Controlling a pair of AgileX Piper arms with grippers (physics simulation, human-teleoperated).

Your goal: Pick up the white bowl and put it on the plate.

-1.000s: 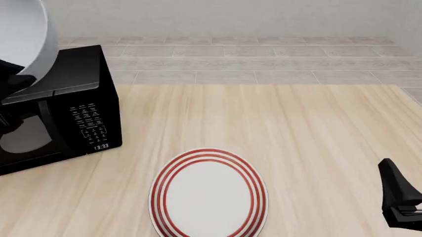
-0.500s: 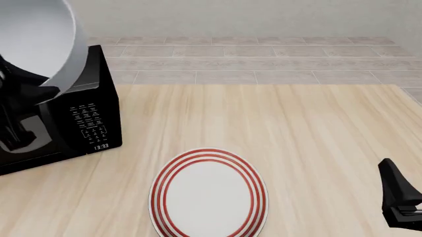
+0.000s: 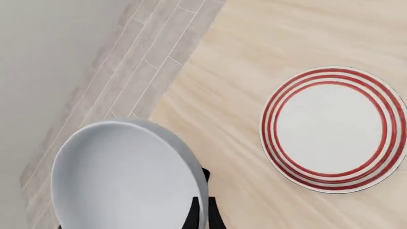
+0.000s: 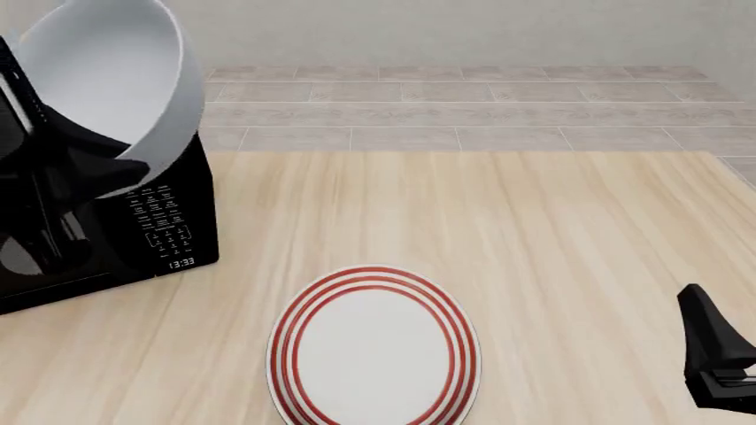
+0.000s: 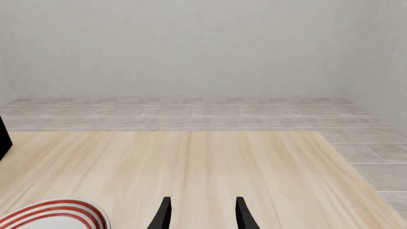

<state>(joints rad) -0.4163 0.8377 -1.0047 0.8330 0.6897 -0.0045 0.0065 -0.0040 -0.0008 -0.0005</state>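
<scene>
White bowl [image 4: 112,84] held tilted at upper left, rim pinched by left fingers [image 3: 202,217]; plate [image 4: 374,348] at lower centre, toward lower right of bowl. Right fingers [image 5: 202,214] spread, empty.

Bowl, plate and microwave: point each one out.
bowl [image 4: 112,84], front view, its inner wall.
plate [image 4: 374,354], front view, its bare white middle.
microwave [image 4: 165,217], front view, its button panel.

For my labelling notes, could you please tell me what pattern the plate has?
The plate is white with three concentric red rings around its rim, clearest in the left wrist view.
</scene>
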